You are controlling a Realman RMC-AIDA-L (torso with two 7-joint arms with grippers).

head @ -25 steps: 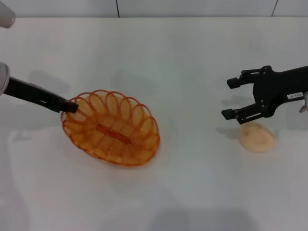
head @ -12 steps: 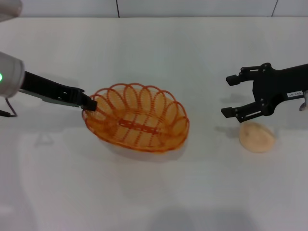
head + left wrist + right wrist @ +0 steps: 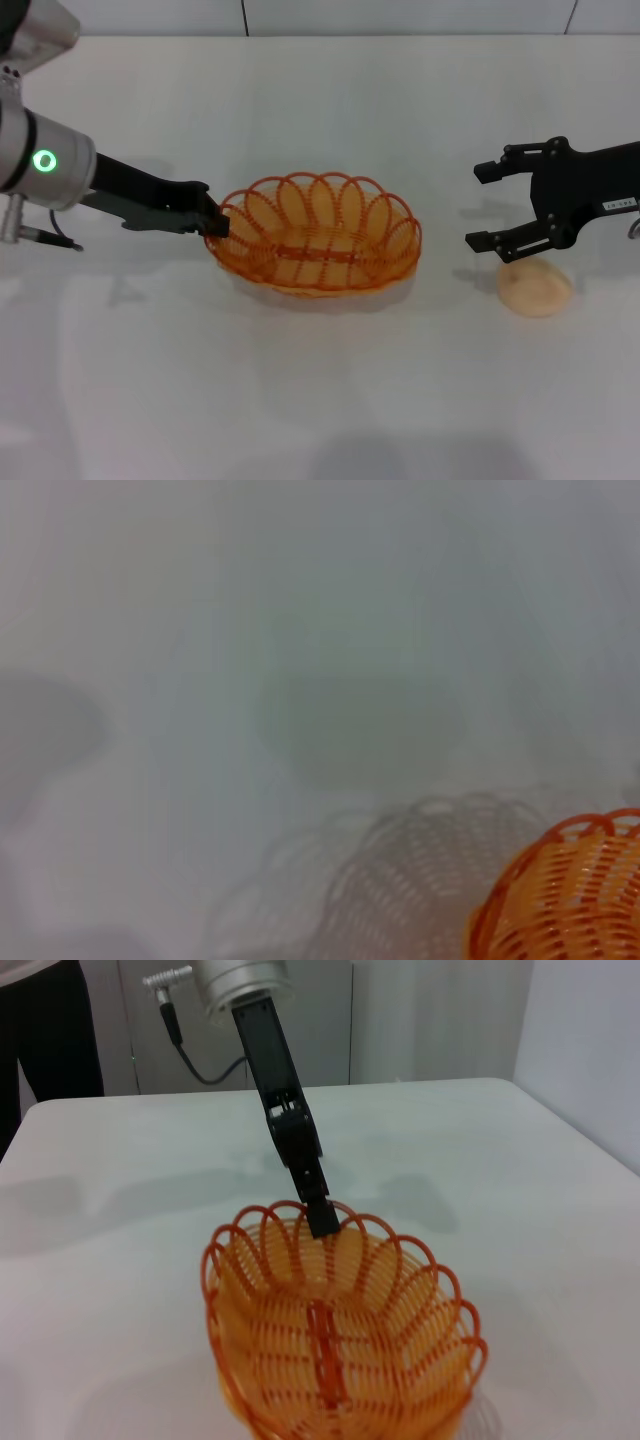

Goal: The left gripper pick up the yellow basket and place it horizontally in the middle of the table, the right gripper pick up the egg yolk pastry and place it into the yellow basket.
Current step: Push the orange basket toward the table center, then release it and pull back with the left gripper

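The yellow basket [image 3: 315,234] is an oval orange wire basket lying crosswise near the middle of the table [image 3: 320,400]. My left gripper [image 3: 216,218] is shut on the basket's left rim. The right wrist view shows the basket [image 3: 340,1330] with the left gripper [image 3: 322,1217] clamped on its far rim. The left wrist view shows only a bit of the basket [image 3: 565,895]. The egg yolk pastry [image 3: 535,288] lies on the table at the right. My right gripper [image 3: 488,205] is open, hovering just above and behind the pastry, fingers pointing left.
The white table reaches a wall at the back [image 3: 320,15]. A dark-clothed figure [image 3: 45,1030] stands beyond the table's far end in the right wrist view. Nothing else lies on the table.
My left gripper has carried the basket to the right toward the table's middle and turned it from slanted to crosswise. The right gripper and pastry have barely moved.
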